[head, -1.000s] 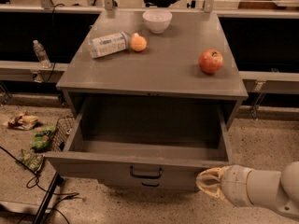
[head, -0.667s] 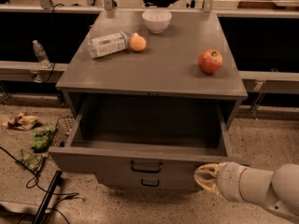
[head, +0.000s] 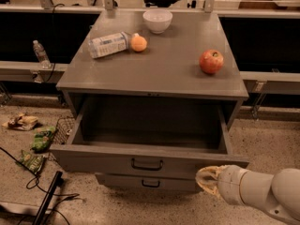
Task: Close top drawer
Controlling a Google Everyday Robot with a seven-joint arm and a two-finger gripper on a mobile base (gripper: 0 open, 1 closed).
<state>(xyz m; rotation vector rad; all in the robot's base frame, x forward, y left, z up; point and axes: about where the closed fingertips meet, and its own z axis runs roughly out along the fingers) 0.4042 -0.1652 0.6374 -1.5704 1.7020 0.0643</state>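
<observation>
The top drawer of the grey metal cabinet is pulled far out and its inside is bare. Its flat front carries a dark loop handle at centre. My gripper is at the lower right of the drawer front, right of the handle, against or just in front of the front's bottom edge. The white arm comes in from the lower right corner. A narrower lower drawer with a small handle shows below it.
On the cabinet top lie a plastic bottle, an orange, a white bowl and a red apple. Snack bags, a wire basket and cables lie on the floor at left.
The drawer front has slid a little way back toward the cabinet. My gripper has moved slightly left and up with it along the front's lower right.
</observation>
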